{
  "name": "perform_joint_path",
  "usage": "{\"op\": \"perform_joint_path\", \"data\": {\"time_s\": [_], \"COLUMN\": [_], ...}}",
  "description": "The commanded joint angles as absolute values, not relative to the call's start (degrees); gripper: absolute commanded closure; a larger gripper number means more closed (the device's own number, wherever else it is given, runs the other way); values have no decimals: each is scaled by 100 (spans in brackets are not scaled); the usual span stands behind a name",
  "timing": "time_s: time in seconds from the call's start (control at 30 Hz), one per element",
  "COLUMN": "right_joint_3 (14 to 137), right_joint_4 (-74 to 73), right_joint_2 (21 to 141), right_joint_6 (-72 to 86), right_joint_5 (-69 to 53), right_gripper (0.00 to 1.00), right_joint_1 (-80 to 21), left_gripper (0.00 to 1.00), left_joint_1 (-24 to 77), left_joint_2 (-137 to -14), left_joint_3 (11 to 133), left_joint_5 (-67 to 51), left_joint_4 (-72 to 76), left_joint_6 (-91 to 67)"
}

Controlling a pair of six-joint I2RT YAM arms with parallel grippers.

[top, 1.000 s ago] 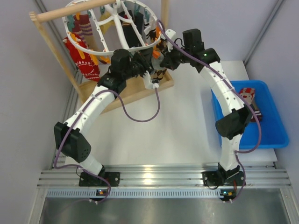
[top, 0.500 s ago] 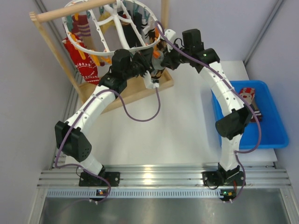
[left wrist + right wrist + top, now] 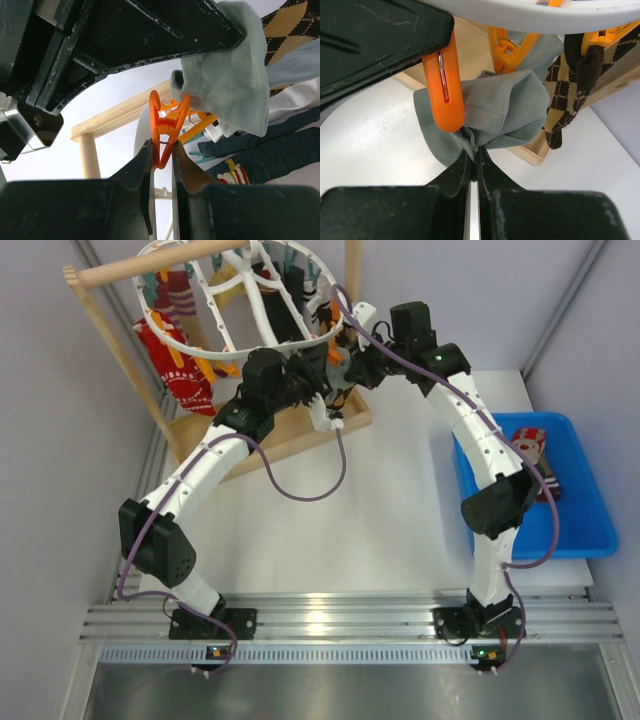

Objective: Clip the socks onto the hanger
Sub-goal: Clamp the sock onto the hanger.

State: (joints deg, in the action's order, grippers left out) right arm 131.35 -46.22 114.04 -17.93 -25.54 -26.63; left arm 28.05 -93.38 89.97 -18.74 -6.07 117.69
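The white oval hanger (image 3: pixel 190 340) hangs from the wooden rod, with socks clipped on it. My left gripper (image 3: pixel 161 150) is shut on an orange clip (image 3: pixel 167 117), squeezing its handles under the ring. My right gripper (image 3: pixel 475 155) is shut on a bunched plain grey sock (image 3: pixel 495 117) and holds it against that orange clip (image 3: pixel 445 85). The grey sock also shows in the left wrist view (image 3: pixel 225 75). A brown-and-black argyle sock (image 3: pixel 565 95) hangs from a clip just right of it. In the top view both grippers, left (image 3: pixel 322 375) and right (image 3: pixel 345 365), meet at the ring's right rim.
The wooden rack's base tray (image 3: pixel 290 435) lies under the hanger, its rod (image 3: pixel 150 265) and posts around it. A red patterned sock (image 3: pixel 185 385) hangs at the left. A blue bin (image 3: pixel 585 525) at the right holds more socks (image 3: pixel 530 445). Purple cables loop off both arms.
The left arm has edged slightly right toward the ring's rim. Both grippers keep their holds at the same spot.
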Motion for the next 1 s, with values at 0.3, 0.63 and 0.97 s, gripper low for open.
{"op": "perform_joint_path", "data": {"time_s": [0.3, 0.63, 0.97], "right_joint_3": [13403, 13403, 12552], "right_joint_4": [-4219, -4210, -3254], "right_joint_2": [11127, 11066, 10495], "right_joint_6": [-1661, -1644, -1451], "right_joint_5": [-2610, -2672, -2654], "right_gripper": [100, 100, 100], "right_joint_1": [-2795, -2821, -2813], "left_gripper": [100, 100, 100], "left_joint_1": [3313, 3340, 3357], "left_joint_2": [-9580, -9642, -9606], "left_joint_3": [8263, 8174, 8033], "left_joint_5": [-2593, -2496, -2321], "left_joint_4": [-2145, -2109, -2268], "left_joint_6": [15240, 15249, 15240]}}
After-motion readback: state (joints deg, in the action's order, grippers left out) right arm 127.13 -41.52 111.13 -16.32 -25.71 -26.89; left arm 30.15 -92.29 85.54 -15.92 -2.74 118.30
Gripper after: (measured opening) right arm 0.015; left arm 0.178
